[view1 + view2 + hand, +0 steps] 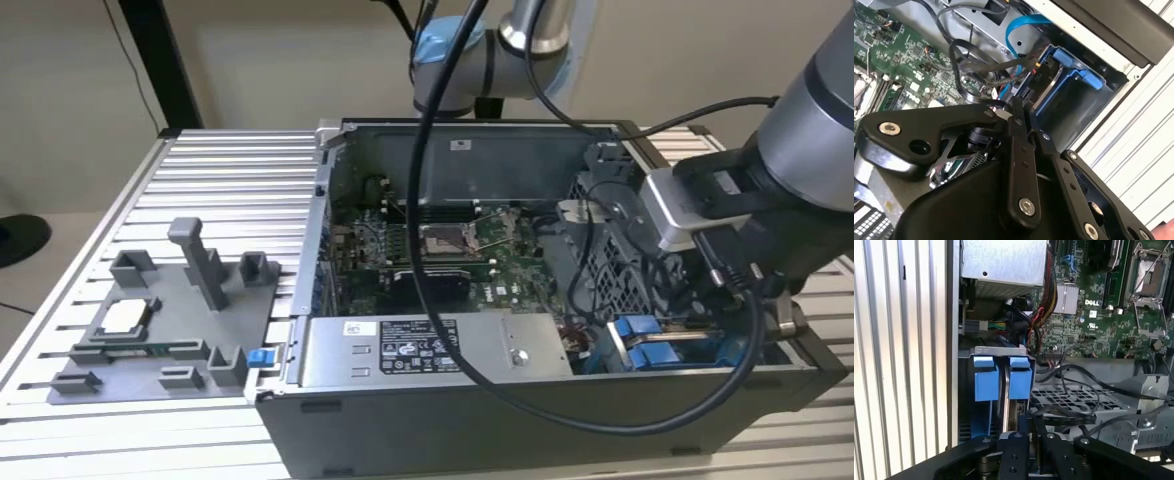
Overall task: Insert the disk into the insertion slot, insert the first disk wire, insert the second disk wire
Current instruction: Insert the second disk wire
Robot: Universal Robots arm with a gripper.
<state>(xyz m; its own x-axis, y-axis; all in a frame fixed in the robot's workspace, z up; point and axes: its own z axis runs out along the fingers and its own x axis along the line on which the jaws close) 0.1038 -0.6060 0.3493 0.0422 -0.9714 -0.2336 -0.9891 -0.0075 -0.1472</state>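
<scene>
At the case's corner on the exterior view's right: disk (1004,390) seated in insertion slot (994,351), jaws closed, apparently on a black wire (985,64). Keep your plug square to the disk's connector; press gently.

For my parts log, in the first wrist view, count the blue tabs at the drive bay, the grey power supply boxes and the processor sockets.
Blue tabs: 2
Power supply box: 1
Processor socket: 1
Total: 4
</scene>
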